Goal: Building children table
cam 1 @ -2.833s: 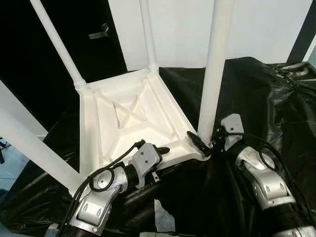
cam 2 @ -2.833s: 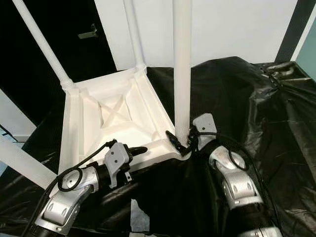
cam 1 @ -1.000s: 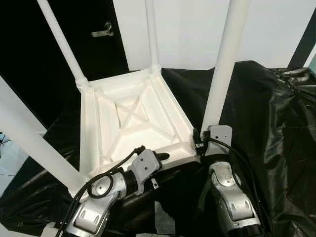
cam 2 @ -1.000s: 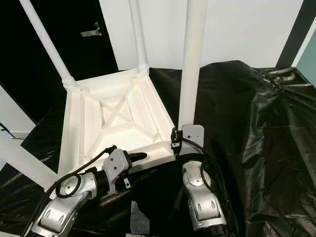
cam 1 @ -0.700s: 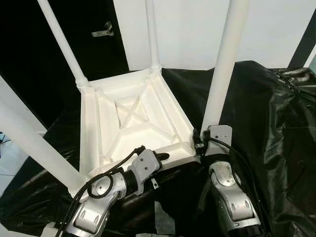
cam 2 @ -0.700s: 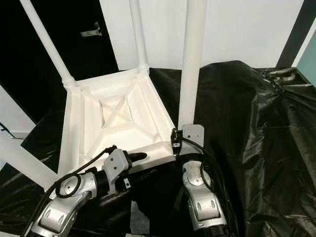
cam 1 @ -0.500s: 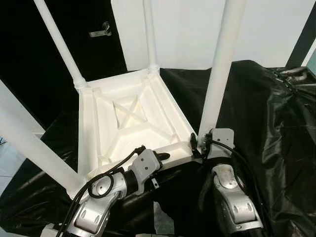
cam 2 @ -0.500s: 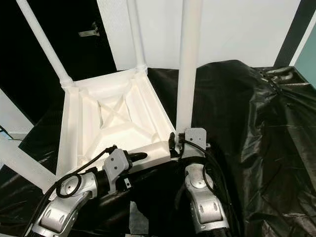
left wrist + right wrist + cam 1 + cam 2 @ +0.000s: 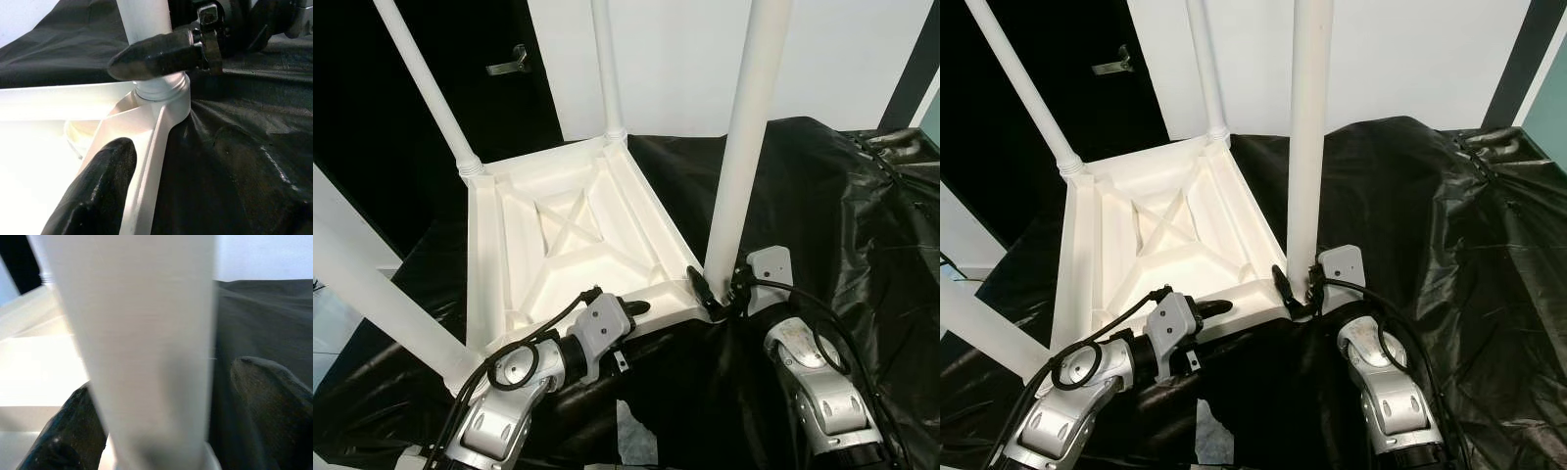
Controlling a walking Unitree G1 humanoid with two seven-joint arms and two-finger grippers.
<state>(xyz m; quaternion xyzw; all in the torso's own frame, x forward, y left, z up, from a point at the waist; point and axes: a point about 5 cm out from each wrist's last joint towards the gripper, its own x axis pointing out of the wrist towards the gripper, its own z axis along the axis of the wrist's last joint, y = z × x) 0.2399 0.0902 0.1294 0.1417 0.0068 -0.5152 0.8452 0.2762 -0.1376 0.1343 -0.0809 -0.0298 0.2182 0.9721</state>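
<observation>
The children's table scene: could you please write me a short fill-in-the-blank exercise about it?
1. The white table lies ____ on the black sheet, legs pointing up.
2. The right gripper has its fingers around the base of a table ____.
3. The left gripper rests on the table's near ____.
4. The number of legs already fitted is ____.

Missing words: upside down; leg; edge; four

Both arms are silver metal with round joints, looping black cables, grey wrist plates, and glossy black rubbery-looking fingers [image 9: 93, 196].
</observation>
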